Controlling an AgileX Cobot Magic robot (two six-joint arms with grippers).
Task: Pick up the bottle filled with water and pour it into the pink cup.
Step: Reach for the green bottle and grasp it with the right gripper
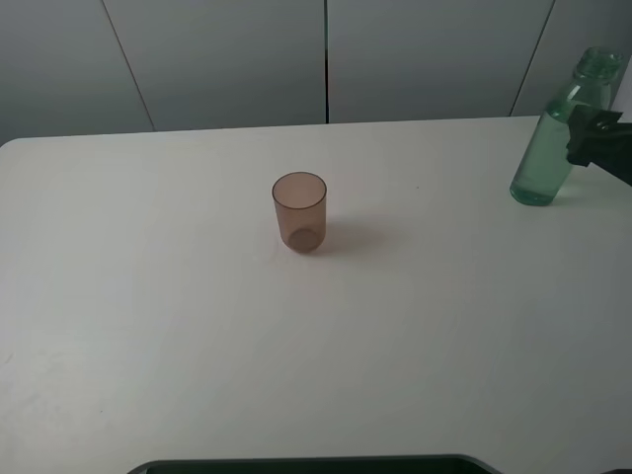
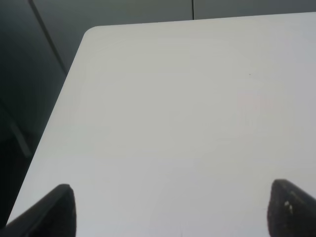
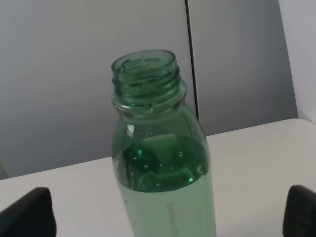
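The right gripper (image 3: 163,217) is released, its jaws spread wide with a black tip on either side of the bottle (image 3: 160,168), a tall, slim, transparent green-tinted plastic one. Neither tip appears to touch the plastic, though the wrist view shows only the very ends of them, so I would not swear to it. In the high view this gripper (image 1: 595,138) pokes in at the right edge of the frame, level with the bottle's (image 1: 541,163) upper half.

The bottle stands on its base at the upper right of the white table (image 1: 197,336), near the far edge. The pink cup (image 1: 299,210), a small translucent brownish-pink plastic tumbler, sits upright well apart from it, just above the middle of the frame, and looks empty. The left gripper (image 2: 175,212) hangs open over bare tabletop, holding nothing.

So the task is barely begun: the approach is made, but gripping, lifting, carrying across and tipping are all left to do.

The bottle has no cap (its threaded neck is open), and the water reaches roughly to its shoulder.
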